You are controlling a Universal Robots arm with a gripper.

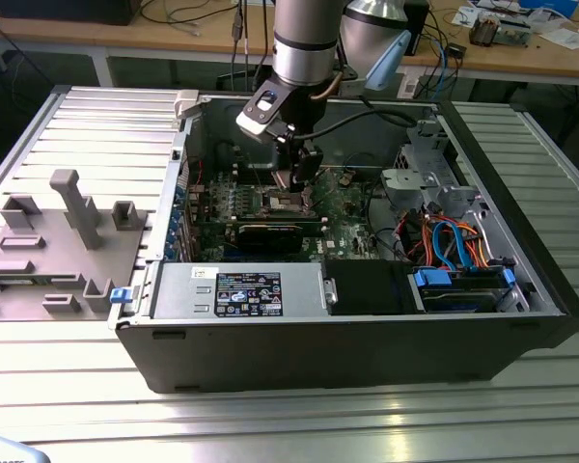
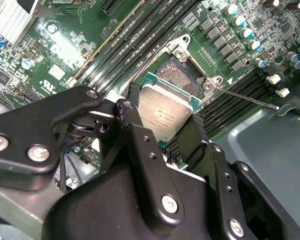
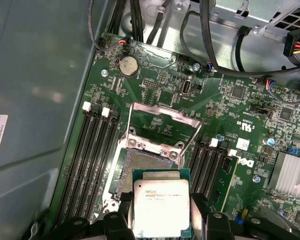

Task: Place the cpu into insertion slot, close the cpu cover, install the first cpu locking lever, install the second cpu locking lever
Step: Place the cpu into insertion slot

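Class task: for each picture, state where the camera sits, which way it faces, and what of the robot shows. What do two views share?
Exterior view: off the arm, looking down into the open computer case; the arm and hand show.
First wrist view: on the arm, facing the green board; the hand's fingers show.
Second wrist view: on the arm, facing the green board aslant; fingers show.
Shared: both wrist views show the held cpu near the insertion slot.

The cpu hides part of the insertion slot beneath it, while the gripper covers two of the cpu's edges.
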